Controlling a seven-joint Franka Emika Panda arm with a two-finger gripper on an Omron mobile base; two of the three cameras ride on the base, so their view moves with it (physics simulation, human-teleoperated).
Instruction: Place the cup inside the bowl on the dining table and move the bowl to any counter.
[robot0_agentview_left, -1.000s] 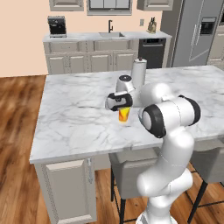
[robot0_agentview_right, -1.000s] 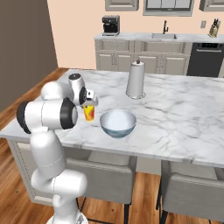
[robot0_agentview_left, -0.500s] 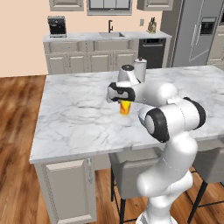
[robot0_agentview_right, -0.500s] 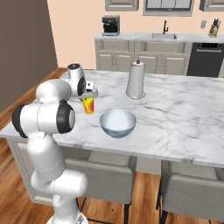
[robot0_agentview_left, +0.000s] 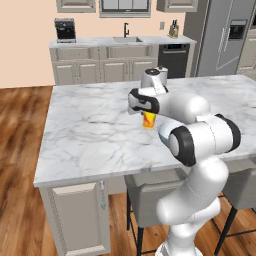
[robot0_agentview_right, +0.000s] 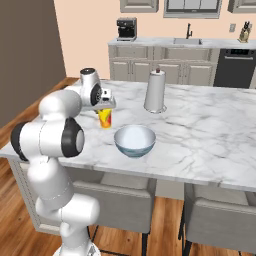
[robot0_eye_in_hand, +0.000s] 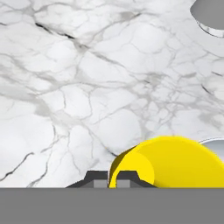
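The small yellow cup with a red-orange mark (robot0_agentview_right: 105, 119) hangs just above the white grey-veined marble dining table (robot0_agentview_right: 210, 135), its rim pinched in the clenched two-finger gripper (robot0_agentview_right: 105, 107), beside the round blue-grey bowl (robot0_agentview_right: 134, 141) and near the tall white paper-towel roll (robot0_agentview_right: 155, 92).

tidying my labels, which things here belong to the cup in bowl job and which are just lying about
Job:
cup, held by the gripper
bowl
dining table
counter

Lying about:
paper-towel roll
coffee machine
knife block
stools
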